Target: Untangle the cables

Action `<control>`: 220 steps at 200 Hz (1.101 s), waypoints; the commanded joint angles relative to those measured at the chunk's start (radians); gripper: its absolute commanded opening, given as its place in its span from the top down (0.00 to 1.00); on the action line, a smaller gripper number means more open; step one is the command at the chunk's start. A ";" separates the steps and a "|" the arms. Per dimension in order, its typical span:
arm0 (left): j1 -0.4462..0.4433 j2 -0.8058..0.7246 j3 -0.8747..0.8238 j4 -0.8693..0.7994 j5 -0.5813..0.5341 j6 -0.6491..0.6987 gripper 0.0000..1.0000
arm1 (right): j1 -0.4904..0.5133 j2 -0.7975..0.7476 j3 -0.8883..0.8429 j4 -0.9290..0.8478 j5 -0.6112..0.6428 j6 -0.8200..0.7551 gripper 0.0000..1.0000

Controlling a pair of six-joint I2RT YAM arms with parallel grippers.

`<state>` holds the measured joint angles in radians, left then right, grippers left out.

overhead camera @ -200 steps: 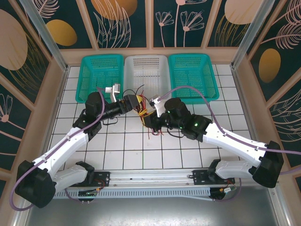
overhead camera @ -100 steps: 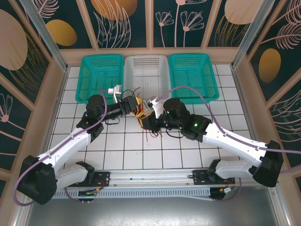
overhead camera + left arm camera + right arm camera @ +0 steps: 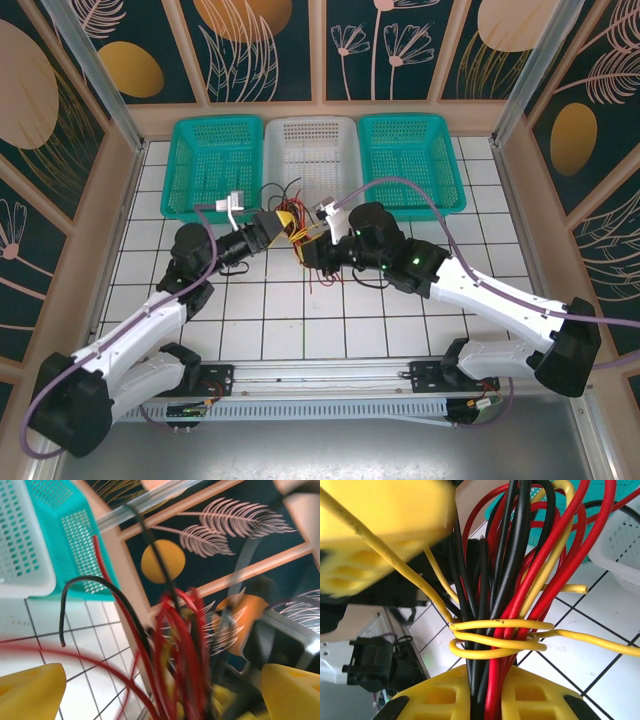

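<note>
Now right tool [image 3: 485, 682] clamps one cable bundle [image 3: 512, 580]; left tool [image 3: 160, 685] gapes, two fingers [image 3: 30, 690] flanking it.

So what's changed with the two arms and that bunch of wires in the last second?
The left arm pulled its wrist back toward its base, its open left gripper staying at the cables. The right gripper held the bundle in place and stayed clamped on it. Baskets unmoved.
</note>
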<state>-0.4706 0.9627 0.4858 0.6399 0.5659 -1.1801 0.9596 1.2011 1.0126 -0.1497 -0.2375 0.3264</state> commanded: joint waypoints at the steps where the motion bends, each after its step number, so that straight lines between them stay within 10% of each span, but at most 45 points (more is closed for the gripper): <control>1: -0.003 -0.056 -0.023 0.132 -0.055 -0.009 0.01 | -0.014 -0.027 0.040 0.076 -0.044 0.042 0.85; 66: -0.003 0.018 0.072 -0.056 0.111 0.209 0.01 | -0.026 0.009 0.078 0.057 -0.108 0.063 0.84; 220: -0.003 -0.094 0.130 -0.267 0.122 0.526 0.01 | -0.016 0.061 0.118 -0.025 -0.164 0.053 0.86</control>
<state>-0.4717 0.8963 0.5938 0.4351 0.6903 -0.7620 0.9386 1.2449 1.0801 -0.1875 -0.3561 0.3763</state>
